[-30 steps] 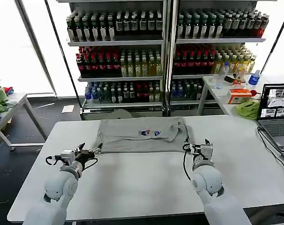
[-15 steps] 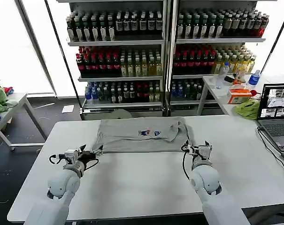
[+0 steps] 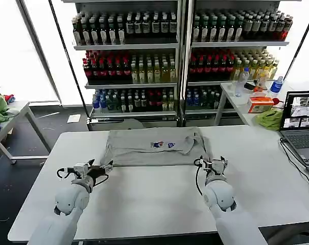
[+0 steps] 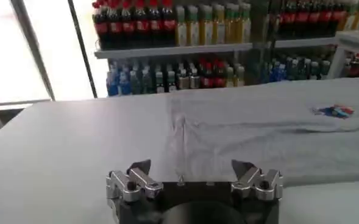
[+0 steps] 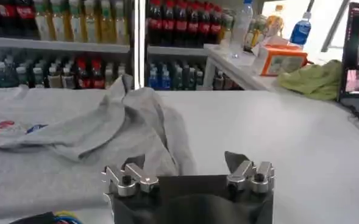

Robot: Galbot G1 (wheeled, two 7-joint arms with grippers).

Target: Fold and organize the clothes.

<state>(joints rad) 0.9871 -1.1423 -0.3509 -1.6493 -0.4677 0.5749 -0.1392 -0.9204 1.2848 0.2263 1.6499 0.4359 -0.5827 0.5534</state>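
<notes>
Both pairs of jaws stand wide apart and grip nothing. The left gripper (image 3: pixel 104 167) hovers low over the white rectangular table (image 3: pixel 159 204), its fingertips just beside the near left corner of the light grey short-sleeved cotton shirt (image 3: pixel 154 148); from the left wrist camera the left gripper (image 4: pixel 194 176) points at the cloth's near hem, with the shirt (image 4: pixel 258 131) spread flat ahead of it. The right gripper (image 3: pixel 214 164) sits just beside the shirt's near right corner; in the right wrist camera the right gripper (image 5: pixel 188 173) faces a bunched, raised fold of the shirt (image 5: pixel 106 131). The shirt lies across the far middle of the table, partly folded, a small colourful printed logo (image 3: pixel 162 145) facing up. Behind the table stand tall shelves of drink bottles (image 3: pixel 180 56).
</notes>
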